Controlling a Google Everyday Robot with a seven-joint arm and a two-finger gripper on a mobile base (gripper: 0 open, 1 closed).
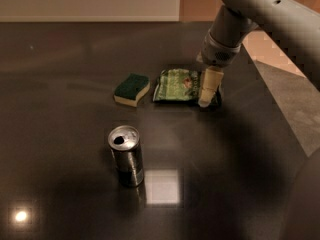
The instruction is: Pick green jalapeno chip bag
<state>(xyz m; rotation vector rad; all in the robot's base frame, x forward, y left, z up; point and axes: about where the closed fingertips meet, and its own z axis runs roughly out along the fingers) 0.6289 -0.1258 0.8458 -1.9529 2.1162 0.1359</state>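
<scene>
Pincer (204,101) at right end of green jalapeno chip bag (176,85); opened can (126,156) apart.

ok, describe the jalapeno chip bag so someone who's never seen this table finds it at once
On the dark table, look toward the far right, where the claw is at the right end of a flat packet. That packet is the green jalapeno chip bag: crinkled light-green foil, unlike the dark-green-topped sponge to its left and the can nearer the camera.

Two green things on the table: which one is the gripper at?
The crinkled light-green foil chip bag, at whose right edge the gripper sits. The dark-green-topped yellow sponge block lies apart to its left, thicker and narrower.
</scene>
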